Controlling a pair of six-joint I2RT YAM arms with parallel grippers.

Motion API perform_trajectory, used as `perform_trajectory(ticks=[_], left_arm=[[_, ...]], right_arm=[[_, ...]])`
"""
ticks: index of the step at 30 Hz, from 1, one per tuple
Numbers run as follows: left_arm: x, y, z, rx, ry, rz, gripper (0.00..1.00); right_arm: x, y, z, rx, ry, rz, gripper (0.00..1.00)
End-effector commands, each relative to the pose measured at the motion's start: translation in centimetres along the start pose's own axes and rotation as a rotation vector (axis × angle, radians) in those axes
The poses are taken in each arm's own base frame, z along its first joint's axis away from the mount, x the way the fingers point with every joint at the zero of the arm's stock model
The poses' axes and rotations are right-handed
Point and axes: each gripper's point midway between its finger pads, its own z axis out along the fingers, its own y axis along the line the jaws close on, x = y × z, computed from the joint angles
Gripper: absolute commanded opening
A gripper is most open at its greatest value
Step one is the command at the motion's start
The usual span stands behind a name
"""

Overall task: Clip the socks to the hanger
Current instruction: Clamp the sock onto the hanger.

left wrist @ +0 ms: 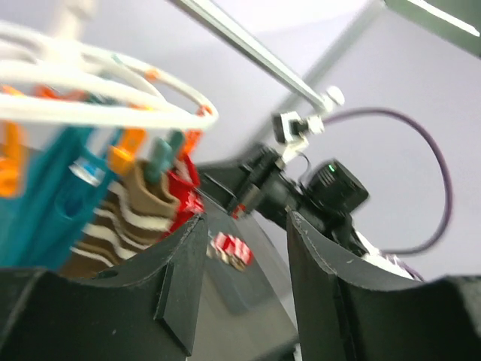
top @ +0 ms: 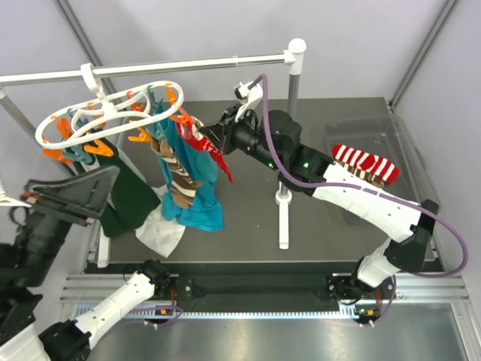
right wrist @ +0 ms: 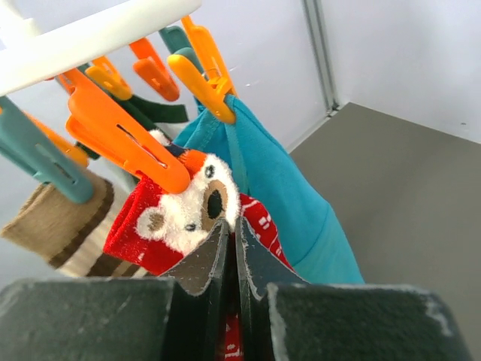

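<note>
The right claw [right wrist: 233, 235] was pressed together on a fluffy, bear-faced red sock [right wrist: 161, 226], just under a glossy orange clothespin [right wrist: 124, 139] of the white plastic hanger [right wrist: 90, 34]. Beside it, a ribbed brown sock [right wrist: 64, 226] hung already clipped. Well behind that claw a striped second sock [top: 366, 163] lay unclipped in a clear bin [top: 376, 135], and the left claw [left wrist: 246, 218] stood spread and empty.

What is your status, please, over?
Right gripper shut on red sock at orange clip. Left gripper open, empty. Other red sock in tray. Teal garment close behind.
</note>
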Motion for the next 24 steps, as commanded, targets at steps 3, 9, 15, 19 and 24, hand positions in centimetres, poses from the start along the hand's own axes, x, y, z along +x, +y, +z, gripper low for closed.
perform_trajectory(ticks=[3,9,15,19,24], left_arm=[[-2.1,5.7,0.4,-0.318,-0.051,0.241,0.53],[-0.2,7.4,3.8,-0.365,-0.009,0.3,0.69],[2.1,8.8,7.4,-0.389,0.027,0.31,0.8],[2.6,9.2,9.5,-0.394,0.015,0.317,0.8],[0.9,10.1,9.9,-0.467,-0.065,0.348,0.75]], right_arm=[[-3.7,-1.4,0.2,0.084,-0.067,-0.076,0.04],[-3.9,-3.9,0.9,0.123,-0.057,-0.109,0.05],[-3.7,-4.4,1.3,0.095,-0.041,-0.113,0.05],[-4.0,-3.9,1.2,0.064,-0.05,-0.116,0.05],[-3.8,-3.7,1.1,0.037,-0.055,-0.113,0.05]])
